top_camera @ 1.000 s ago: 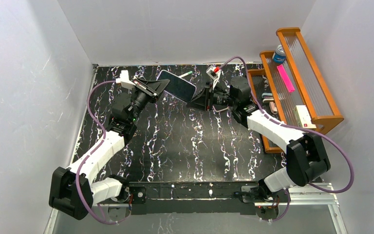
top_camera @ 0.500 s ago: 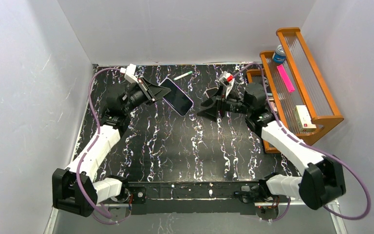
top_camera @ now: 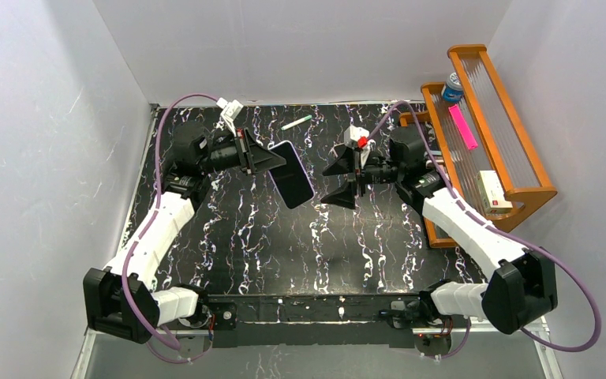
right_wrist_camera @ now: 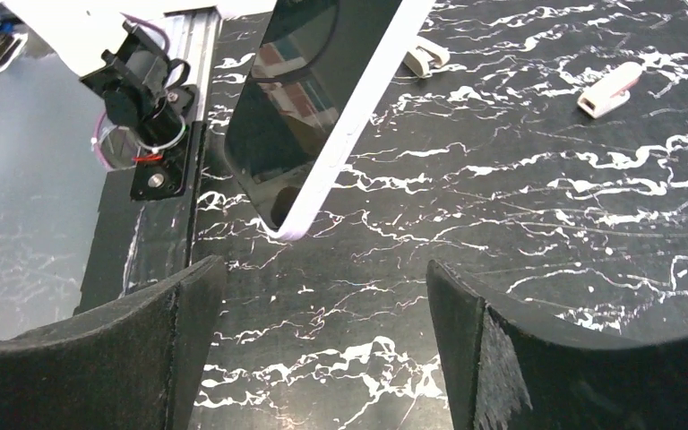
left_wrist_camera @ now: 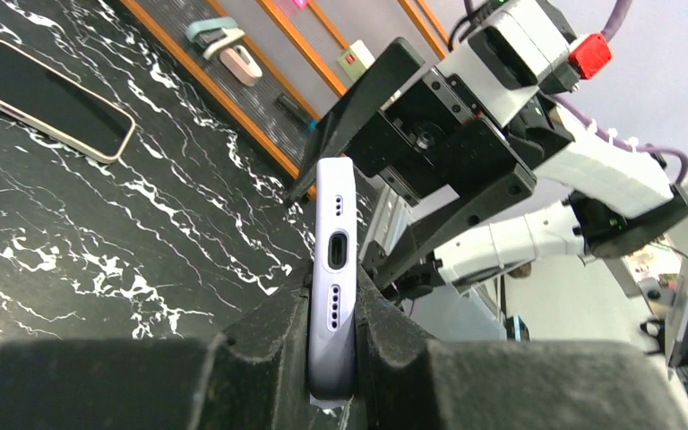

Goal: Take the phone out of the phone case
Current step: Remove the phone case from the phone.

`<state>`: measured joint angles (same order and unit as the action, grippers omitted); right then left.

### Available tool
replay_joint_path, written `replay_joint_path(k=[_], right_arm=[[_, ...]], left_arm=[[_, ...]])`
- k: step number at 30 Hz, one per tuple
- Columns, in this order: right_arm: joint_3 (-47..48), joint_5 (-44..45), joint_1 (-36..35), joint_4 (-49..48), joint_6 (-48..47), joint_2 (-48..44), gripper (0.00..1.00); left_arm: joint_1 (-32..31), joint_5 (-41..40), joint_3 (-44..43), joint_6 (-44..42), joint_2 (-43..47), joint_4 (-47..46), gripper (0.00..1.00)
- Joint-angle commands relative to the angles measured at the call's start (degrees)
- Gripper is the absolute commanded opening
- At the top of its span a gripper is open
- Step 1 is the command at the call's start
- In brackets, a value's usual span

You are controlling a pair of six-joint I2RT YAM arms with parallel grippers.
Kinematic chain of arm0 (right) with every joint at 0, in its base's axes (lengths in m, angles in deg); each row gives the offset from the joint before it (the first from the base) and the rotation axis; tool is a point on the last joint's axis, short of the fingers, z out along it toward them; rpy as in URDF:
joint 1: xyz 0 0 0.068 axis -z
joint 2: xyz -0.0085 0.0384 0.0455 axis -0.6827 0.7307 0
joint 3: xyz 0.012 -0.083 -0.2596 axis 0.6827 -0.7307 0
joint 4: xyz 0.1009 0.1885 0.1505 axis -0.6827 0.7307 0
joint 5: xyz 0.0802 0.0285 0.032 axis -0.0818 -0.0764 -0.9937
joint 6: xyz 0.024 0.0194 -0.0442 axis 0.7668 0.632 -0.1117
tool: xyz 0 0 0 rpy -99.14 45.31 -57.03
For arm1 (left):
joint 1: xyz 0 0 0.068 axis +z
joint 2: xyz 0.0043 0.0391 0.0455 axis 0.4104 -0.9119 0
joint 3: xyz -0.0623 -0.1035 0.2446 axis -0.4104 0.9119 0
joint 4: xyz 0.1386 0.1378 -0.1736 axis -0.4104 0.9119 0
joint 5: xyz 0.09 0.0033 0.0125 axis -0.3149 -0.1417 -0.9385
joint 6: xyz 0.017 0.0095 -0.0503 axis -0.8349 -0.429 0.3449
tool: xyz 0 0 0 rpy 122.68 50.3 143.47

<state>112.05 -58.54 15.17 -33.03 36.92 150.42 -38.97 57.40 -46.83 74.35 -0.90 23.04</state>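
The left tool is clamped across the port end of the pale phone case. The phone sits inside it, held tilted in the air above the bench. Just beside it the right tool faces the screen, fingers spread wide, touching nothing. A second handset lies flat on the bench.

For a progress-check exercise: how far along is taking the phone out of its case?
Done: the left claw holds the phone off the table, clamped near its port. In hand: the right claw is open beside it, not touching. Left: the case still rims the screen, so pulling it off remains.
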Motion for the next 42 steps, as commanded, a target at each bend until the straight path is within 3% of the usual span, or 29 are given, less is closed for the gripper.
replay_joint_path(k=[1,6,14,28,38,40,42], right_arm=[[4.57,-6.1,-1.23,3.62,-6.93,1.24,0.87],[5.62,-10.66,-2.44,3.64,-7.76,3.16,0.69],[7.73,-13.02,-4.13,6.44,-8.35,5.4,0.52],[10.47,-14.0,-5.61,10.85,-11.59,7.6,0.42],[11.94,-13.27,-6.52,14.89,-19.86,8.67,0.12],[12.14,-11.12,-7.05,15.03,-23.05,8.8,0.02],[12.6,-9.95,-7.36,15.09,-24.33,9.05,0.01]], left_arm=[[0.11,7.28,-4.06,-1.28,1.05,-0.83,0.0],[0.01,9.27,-4.41,-1.1,0.86,-0.83,0.0],[-0.04,10.87,-4.42,-1.05,1.14,-0.83,0.0],[-0.1,11.87,-5.0,-1.74,0.8,-0.17,0.0],[-0.68,13.24,-5.39,-0.6,0.2,0.02,0.0],[-1.29,14.04,-5.13,0.58,-0.53,0.04,0.0],[-1.8,14.34,-5.13,1.26,-1.03,0.05,0.0]])
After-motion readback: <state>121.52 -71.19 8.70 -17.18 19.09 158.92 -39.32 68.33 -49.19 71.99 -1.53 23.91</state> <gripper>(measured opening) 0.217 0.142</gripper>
